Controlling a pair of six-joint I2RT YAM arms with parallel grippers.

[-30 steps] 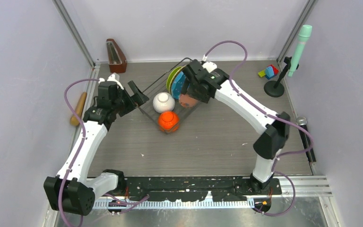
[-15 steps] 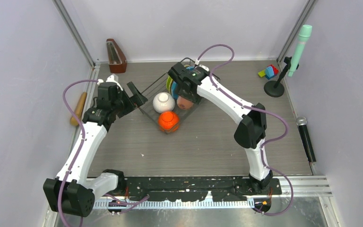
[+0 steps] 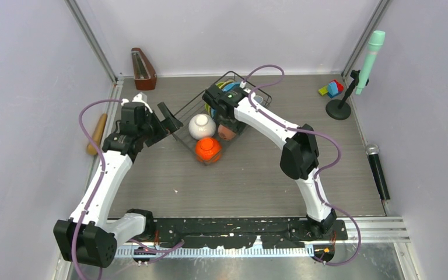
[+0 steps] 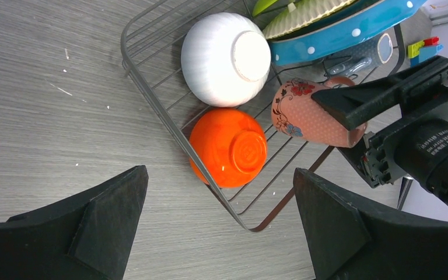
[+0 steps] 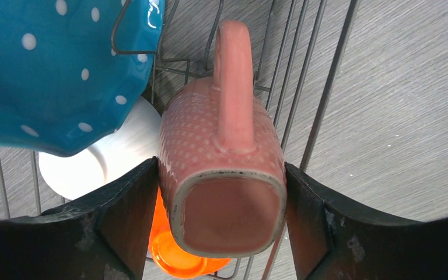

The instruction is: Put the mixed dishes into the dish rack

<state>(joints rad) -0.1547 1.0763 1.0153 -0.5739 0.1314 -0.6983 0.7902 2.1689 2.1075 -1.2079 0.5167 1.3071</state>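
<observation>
The dish rack is a black wire basket at the table's far middle. A white bowl and an orange bowl lie upside down in its near end. Blue dotted, yellow and lime-green plates stand on edge further in. My right gripper is shut on the pink mug, handle up, held over the rack wires beside the bowls. My left gripper hangs open just outside the rack's near-left rim, holding nothing.
A wooden metronome stands at the back left and a wooden roller lies along the left wall. Toy blocks and a green microphone on a stand are at the back right. A black microphone lies by the right wall.
My right arm has lowered the pink mug towards the rack wires beside the bowls. The left arm has stayed put.
</observation>
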